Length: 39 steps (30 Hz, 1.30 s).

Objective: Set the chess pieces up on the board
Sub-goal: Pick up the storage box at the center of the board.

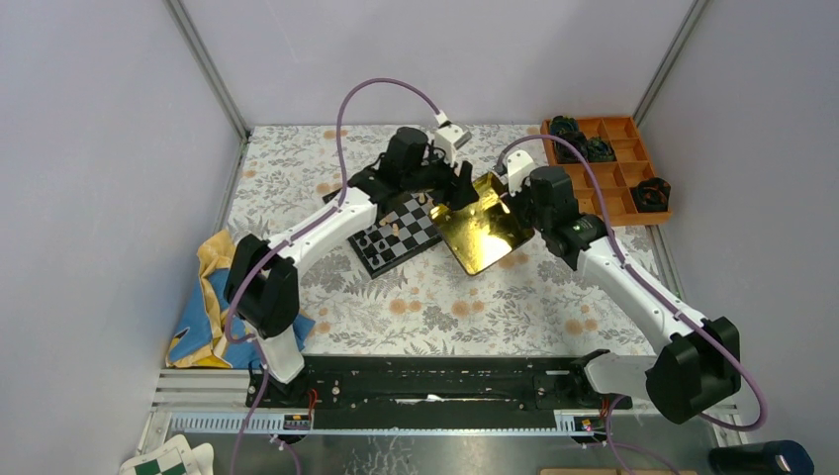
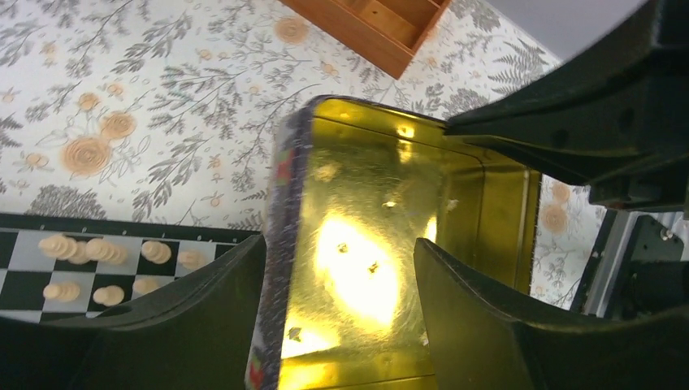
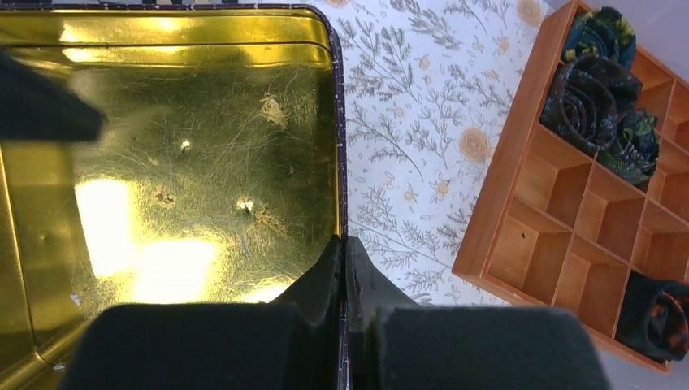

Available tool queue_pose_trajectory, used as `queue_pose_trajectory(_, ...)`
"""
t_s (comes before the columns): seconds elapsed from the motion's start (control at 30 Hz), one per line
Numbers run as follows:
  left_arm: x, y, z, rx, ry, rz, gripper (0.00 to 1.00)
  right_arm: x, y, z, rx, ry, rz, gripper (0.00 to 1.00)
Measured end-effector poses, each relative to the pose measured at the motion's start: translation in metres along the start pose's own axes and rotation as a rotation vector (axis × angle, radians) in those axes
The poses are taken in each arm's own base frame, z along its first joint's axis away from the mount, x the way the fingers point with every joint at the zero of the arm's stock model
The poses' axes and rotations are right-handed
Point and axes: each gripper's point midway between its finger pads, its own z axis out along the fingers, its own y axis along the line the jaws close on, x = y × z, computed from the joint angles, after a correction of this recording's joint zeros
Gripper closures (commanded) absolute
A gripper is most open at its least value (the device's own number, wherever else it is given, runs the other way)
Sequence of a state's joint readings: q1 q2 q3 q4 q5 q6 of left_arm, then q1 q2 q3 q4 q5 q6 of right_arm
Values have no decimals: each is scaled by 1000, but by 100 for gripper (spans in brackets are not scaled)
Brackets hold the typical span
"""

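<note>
Shiny gold rectangular tin [image 1: 485,236] looks empty: right gripper [image 3: 343,244] pinches rim, left gripper [image 2: 340,244] spread. Tan wooden pieces [image 2: 81,248] stand in rows on black-grey checkered board [image 1: 420,233].

You're looking at a black-and-grey checkered board [image 1: 411,233] with a black rim, and light tan and black chess pieces [image 2: 97,250]. Your tin [image 3: 187,162] shines mirror-gold inside and has a dark, speckled edge. The worktop [image 1: 425,307] is white, printed with grey ferns and orange flowers. The tray [image 3: 561,179] is orange-brown.
</note>
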<state>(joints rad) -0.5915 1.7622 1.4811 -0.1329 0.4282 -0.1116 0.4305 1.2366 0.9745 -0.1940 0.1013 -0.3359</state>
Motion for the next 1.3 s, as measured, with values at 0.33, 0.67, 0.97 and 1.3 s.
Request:
queue_pose_trajectory(0.33, 5, -10, 14, -42, 38, 137, 43, -8, -6, 0, -12, -5, -6, 100)
queue_pose_trajectory(0.67, 23, 6, 26, -142, 95, 171, 67, -9, -3, -6, -32, -11, -3, 100)
queue_pose_trajectory(0.97, 29, 14, 32, -227, 121, 216, 92, -12, -6, -17, -30, -27, -2, 100)
queue_pose_trajectory(1.3, 35, 17, 32, -335, 147, 261, 100, -12, -8, -18, -24, -27, -12, 100)
